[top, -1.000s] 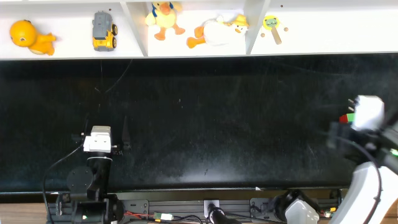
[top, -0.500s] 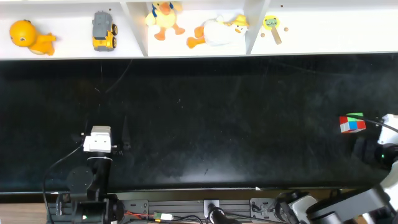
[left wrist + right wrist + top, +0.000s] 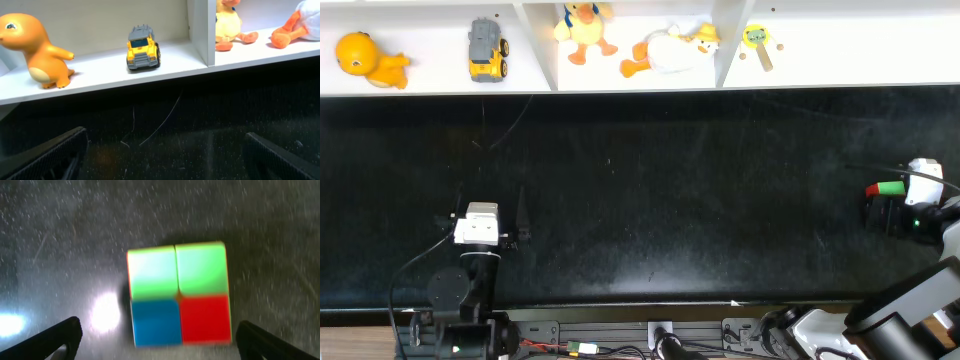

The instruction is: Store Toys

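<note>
Black matting covers the table (image 3: pixel 670 200), where a colour cube (image 3: pixel 177 300) sits flat near the right edge, well apart from the white shelf (image 3: pixel 880 70) along the far side. The right gripper (image 3: pixel 157 327) hangs directly over the cube, its fingers (image 3: pixel 55 337) spread wide to either side and touching nothing. The cube's upper face shows two green squares, one blue and one red. From above, only a red and green sliver of the cube shows beside the arm's dark wrist.

The left gripper (image 3: pixel 162 152) is high over the mat on the left side, facing the shelf. Its fingers (image 3: pixel 50 155) are also wide apart, with nothing between them.

On the shelf, the left compartment holds an orange dinosaur figure (image 3: pixel 370 58) and a yellow toy truck (image 3: pixel 487 50), standing apart. The middle compartment holds a yellow plush duck (image 3: pixel 585 30) sitting upright and a white plush duck (image 3: pixel 670 50) lying on its side just beside it. The right compartment holds a small green-faced toy on a stick (image 3: pixel 757 42).
</note>
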`<state>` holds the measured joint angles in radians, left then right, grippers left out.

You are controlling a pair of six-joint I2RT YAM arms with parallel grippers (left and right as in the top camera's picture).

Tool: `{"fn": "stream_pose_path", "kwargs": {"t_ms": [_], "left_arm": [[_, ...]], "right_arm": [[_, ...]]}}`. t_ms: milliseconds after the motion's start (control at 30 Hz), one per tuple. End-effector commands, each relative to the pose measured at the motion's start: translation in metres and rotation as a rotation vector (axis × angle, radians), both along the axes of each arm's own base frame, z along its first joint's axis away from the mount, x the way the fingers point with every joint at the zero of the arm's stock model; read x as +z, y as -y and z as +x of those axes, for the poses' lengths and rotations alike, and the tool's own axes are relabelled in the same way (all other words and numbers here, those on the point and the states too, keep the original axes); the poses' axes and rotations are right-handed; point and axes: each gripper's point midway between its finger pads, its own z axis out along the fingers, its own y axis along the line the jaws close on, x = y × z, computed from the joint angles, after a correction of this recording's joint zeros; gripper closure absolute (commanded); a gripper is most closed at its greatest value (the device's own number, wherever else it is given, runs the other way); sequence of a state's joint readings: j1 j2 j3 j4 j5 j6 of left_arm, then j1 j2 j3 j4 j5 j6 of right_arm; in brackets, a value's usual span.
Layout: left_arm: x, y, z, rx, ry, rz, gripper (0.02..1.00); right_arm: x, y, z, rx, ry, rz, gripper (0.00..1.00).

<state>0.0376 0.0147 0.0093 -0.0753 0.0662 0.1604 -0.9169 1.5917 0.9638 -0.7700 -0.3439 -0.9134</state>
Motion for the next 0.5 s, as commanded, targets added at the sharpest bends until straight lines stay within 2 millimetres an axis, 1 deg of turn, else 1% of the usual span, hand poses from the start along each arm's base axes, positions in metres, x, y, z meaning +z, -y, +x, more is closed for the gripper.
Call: {"fn": "stream_pose_path", "kwargs": {"t_ms": [33,133,333,500], "left_arm": [[0.0005,0.0000,-0.0005,0.003,0.004,-0.007,0.020],[0.0006,0.0000,-0.0005,0.003,0.005,-0.007,0.023],[0.0005,0.0000,-0.0005,0.003,0.004,-0.007,0.020],[0.0006,0.0000,-0.0005,0.003,0.005,-0.007,0.020]], "right_arm": [[0.0095,0.0046,0.0220,0.018,0.048,-0.017,0.001],[0.0106,0.0056,0.0261,0.022,0.046,-0.025,0.003],[0.0026,0.0092,0.0198,0.009,-0.030,-0.060,0.005],[0.0020,0.0096,0.0199,0.009,-0.031,-0.061,0.001]]}}
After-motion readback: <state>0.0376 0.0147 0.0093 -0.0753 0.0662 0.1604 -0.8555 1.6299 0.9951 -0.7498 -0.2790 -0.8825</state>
